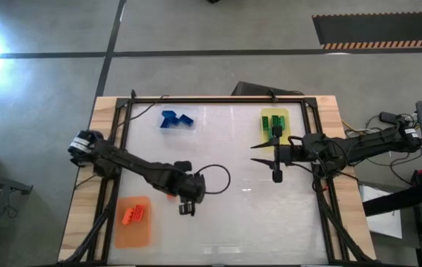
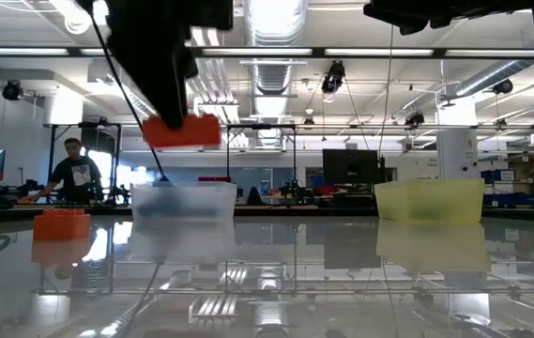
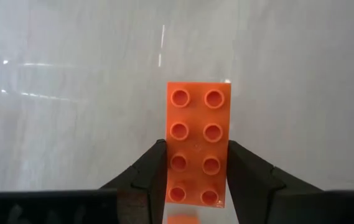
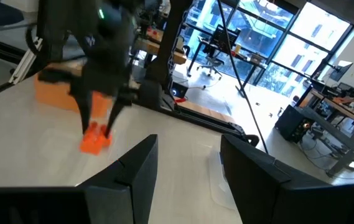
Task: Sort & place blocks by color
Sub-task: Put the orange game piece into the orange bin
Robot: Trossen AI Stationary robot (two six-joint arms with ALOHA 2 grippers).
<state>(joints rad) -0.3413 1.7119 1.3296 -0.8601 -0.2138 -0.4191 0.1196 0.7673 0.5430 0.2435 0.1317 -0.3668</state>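
Most of the sorting looks done, judging by how the blocks lie. On the high view, blue blocks (image 1: 175, 119) sit together in a clear bin (image 1: 192, 127), green blocks (image 1: 273, 124) in a yellow bin (image 1: 278, 113), and orange blocks (image 1: 134, 213) in an orange bin (image 1: 133, 231). One loose orange block shows on the bare table (image 1: 255, 215).

One orange block (image 3: 198, 144) is off the table, pinched between the fingers (image 3: 144, 171) of the left gripper (image 1: 187, 205). The left wrist view shows both fingers pressed against its long sides, studs facing the camera, roughly half its length sticking out past the fingertips. The low view shows it lifted clear of the surface. The orange bin lies near this gripper, off to the side toward the arm's base, so the next step is probably carrying the block over and setting it down with the others.

The right gripper (image 1: 277, 165) hangs just beside the yellow bin with its fingers (image 4: 133, 180) partly apart and nothing between them.

Counts, as far as they can be made out:
- Bins: three, one each in clear, yellow and orange.
- Held blocks: one, orange, with eight studs in two rows of four.
- Blue group: several, too bunched to count.
- Green group: several, partly hidden by the right arm.
- Orange group in the bin: cannot tell exactly.
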